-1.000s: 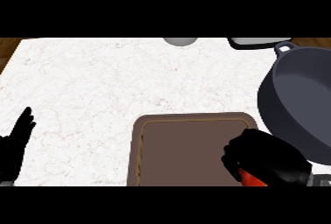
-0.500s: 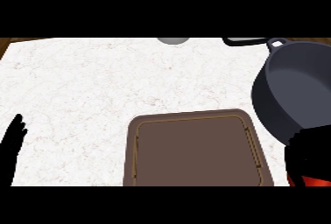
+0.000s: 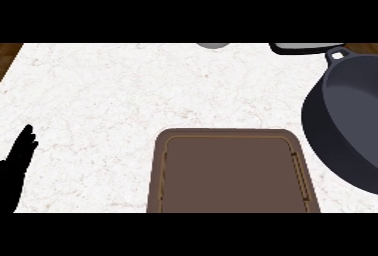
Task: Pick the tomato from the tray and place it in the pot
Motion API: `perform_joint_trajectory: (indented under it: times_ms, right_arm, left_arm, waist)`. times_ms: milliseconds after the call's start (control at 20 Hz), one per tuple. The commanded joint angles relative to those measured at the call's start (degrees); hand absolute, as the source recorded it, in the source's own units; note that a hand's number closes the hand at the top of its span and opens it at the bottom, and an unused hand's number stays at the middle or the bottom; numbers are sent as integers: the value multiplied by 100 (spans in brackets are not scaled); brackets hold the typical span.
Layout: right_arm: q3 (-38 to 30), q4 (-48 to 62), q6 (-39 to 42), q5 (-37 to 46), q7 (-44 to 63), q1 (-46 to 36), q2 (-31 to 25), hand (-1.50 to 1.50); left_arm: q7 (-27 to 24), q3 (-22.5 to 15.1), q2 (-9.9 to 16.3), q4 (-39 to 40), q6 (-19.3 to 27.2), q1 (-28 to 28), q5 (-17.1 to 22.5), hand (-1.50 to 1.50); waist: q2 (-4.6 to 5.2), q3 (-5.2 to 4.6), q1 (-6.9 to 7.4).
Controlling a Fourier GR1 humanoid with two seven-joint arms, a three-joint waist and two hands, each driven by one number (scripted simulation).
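**A:** Going left to right, what is showing, and how many of each?

**B:** One hand, one tray, one pot. The left hand (image 3: 18,165) is resting at the near left edge of the white marble counter (image 3: 111,95), fingers straight and pointing up, holding nothing. The brown tray (image 3: 232,172) is lying near the middle, reaching down to the near edge. The dark pot (image 3: 347,120) is sitting at the right, cut off by the edge, with its handle pointing to the far side.

**A:** And the tomato, relative to the hand?

**B:** I am seeing no tomato anywhere: the tray's floor is showing bare and the visible part of the pot is showing only its dark inside. The right hand is not showing either, so I cannot tell whether it is carrying anything.

**A:** Anything else around, or standing in the way?

**B:** A small grey round thing (image 3: 212,45) is peeking in at the far edge, and a black-rimmed object (image 3: 299,47) is sitting just beside the pot's handle. Open counter is lying between the left hand and the tray; the tray and the pot are lying just beside each other.
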Motion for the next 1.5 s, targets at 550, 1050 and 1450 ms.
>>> perform_joint_trajectory:
  times_ms: [550, 1050, 1450]
  right_arm:
    - [-96, 2809, 188, 282, -933, -1522, -596, 150]
    - [1458, 4224, -848, 1969, -1173, -3210, -110, 150]
    - [1865, 5514, -239, 2046, -1256, -3610, 445, -150]
  left_arm:
    - [-133, -176, -100, 200, -292, -413, -227, 0]
    - [426, -227, -179, -138, -340, -688, -275, 0]
    - [209, -131, -175, 313, -331, -850, -440, 0]
  waist:
    - [115, -27, 643]
    - [114, -24, 676]
    - [108, -26, 592]
